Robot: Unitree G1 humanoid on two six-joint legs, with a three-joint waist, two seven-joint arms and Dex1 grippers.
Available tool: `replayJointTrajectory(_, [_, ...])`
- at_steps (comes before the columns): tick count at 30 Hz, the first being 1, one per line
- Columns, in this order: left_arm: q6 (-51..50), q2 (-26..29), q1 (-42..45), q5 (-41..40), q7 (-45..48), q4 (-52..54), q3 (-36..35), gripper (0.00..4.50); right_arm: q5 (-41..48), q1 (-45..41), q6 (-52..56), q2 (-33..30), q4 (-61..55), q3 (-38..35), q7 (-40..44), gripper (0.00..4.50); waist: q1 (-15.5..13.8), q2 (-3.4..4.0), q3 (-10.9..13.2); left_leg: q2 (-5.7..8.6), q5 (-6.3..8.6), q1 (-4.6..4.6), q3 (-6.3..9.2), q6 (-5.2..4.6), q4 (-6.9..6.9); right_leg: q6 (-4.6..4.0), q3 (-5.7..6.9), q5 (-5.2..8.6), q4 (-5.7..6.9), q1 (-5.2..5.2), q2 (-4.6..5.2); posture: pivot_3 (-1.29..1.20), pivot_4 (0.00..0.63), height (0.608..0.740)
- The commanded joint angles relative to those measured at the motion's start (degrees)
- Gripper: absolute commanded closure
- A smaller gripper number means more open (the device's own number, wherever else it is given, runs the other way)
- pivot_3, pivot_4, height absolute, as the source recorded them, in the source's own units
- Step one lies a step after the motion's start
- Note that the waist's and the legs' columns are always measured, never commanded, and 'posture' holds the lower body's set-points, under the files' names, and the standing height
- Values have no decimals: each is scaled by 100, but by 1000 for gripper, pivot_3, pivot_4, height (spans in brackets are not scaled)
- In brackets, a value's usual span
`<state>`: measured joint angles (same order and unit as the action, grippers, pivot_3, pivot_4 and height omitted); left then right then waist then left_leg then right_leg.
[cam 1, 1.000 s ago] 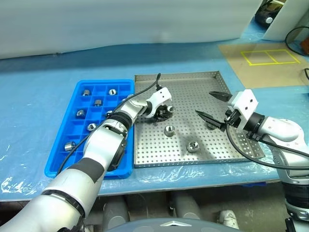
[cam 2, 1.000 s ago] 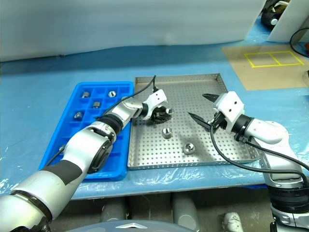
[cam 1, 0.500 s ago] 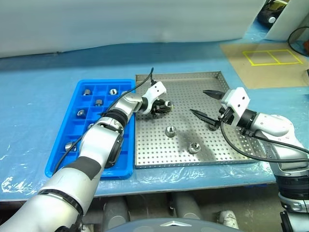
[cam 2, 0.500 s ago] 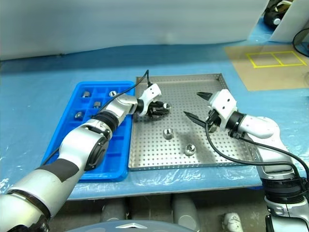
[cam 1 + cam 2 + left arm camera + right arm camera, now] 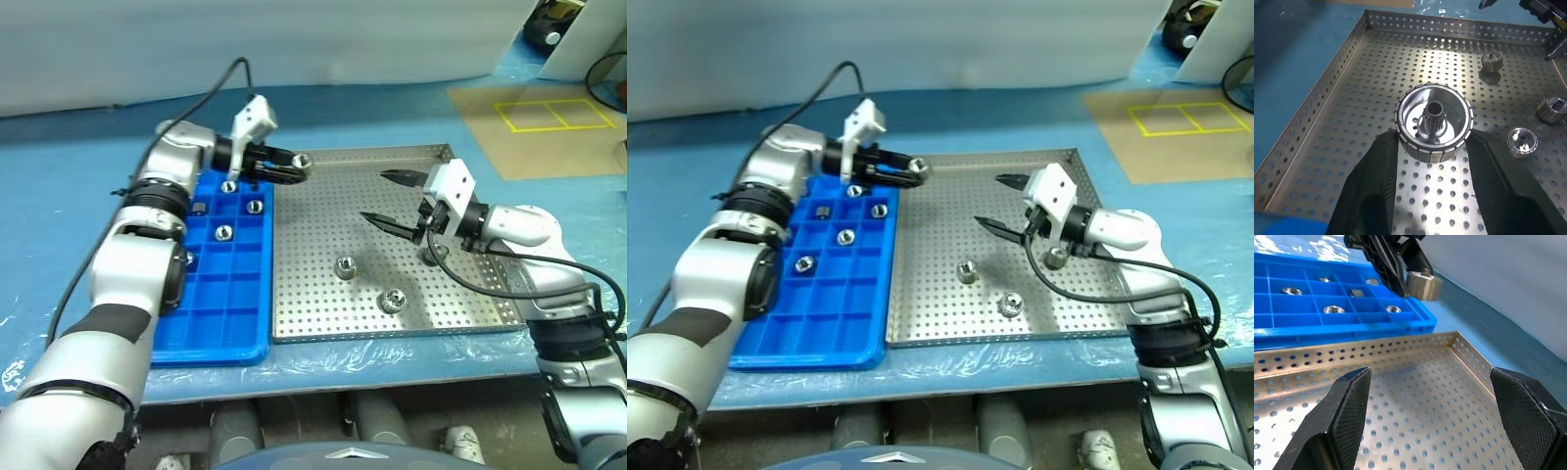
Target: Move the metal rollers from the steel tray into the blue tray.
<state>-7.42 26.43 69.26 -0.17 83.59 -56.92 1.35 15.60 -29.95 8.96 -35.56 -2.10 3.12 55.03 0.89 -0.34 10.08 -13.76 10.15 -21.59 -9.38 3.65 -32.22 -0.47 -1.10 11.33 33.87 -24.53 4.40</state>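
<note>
No writing can be read on anything. The left gripper [image 5: 1432,161] clenches one metal roller [image 5: 1433,128] between its fingers, raised above the steel tray [image 5: 323,313] near its corner beside the blue tray [image 5: 211,333]. Beyond it, three loose rollers [image 5: 345,265] lie on the steel tray beneath the spread-fingered, empty right gripper [image 5: 389,199]. More rollers [image 5: 223,232] sit in the blue tray's compartments.

Clearance over the two trays

The far half of the steel tray [image 5: 323,294] floor is bare, giving open passage. Three metal rollers [image 5: 345,265] stand on the near half, below the right gripper [image 5: 390,199], whose jaws are spread. The left gripper [image 5: 294,168], clamping a roller, occupies the far boundary between steel tray and blue tray [image 5: 211,333].
</note>
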Motion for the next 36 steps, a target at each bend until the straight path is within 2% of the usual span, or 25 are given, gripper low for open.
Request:
replayJointTrajectory(1, [-640, 451, -245, -331, -33, 950, -207, 2521, -35, -562, -445, 249, 518, 180, 320, 523, -83, 1, 1, -1, -2, -5, 0, -2, 0, 0, 4, 0, 3, -4, 1, -92, 150, 740])
replayJointTrajectory(6, [-2127, 1238, -1119, -973, -338, 2770, -722, 2521, -100, -1290, -842, 822, 1390, 502, 754, 523, -309, -5, 5, -3, -22, -47, -1, 7, -12, -28, 10, 13, 83, -73, 6, 42, 150, 740])
replayJointTrajectory(12, [-3714, 2188, -3137, -1894, -645, 5553, -1473, 2521, -71, -1748, -1145, 1398, 2027, 814, 1393, 523, -512, -2, 7, -36, -31, -50, 9, 58, 6, -53, 92, 29, 92, -79, 4, 176, 150, 740])
replayJointTrajectory(17, [-4643, 2480, -4579, -2614, -1140, 7009, -2276, 2521, -161, -1971, -1464, 1855, 2580, 953, 1663, 523, -708, -2, 8, -59, -45, -67, 58, 87, 4, -64, 118, 35, 108, -75, 0, 253, 150, 740])
replayJointTrajectory(24, [-4943, 2225, -5700, -3166, -1930, 7962, -2536, 2521, -234, -2139, -1709, 2092, 3025, 910, 1839, 523, -881, 0, 9, -72, -55, -62, 74, 103, -5, -76, 135, 43, 125, -62, -1, 282, 150, 740])
replayJointTrajectory(31, [-4687, 2215, -6694, -3349, -2226, 8320, -2442, 2521, -285, -2106, -1755, 2109, 3071, 883, 1843, 523, -868, 0, 8, -90, -60, -58, 80, 111, -6, -79, 135, 45, 134, -67, -20, 273, 150, 740])
replayJointTrajectory(36, [-4687, 2248, -7345, -3591, -2281, 8525, -2712, 2521, -309, -2052, -1762, 2072, 3026, 868, 1829, 523, -840, -1, 8, -90, -60, -60, 80, 110, -5, -80, 134, 47, 132, -69, -20, 268, 150, 740])
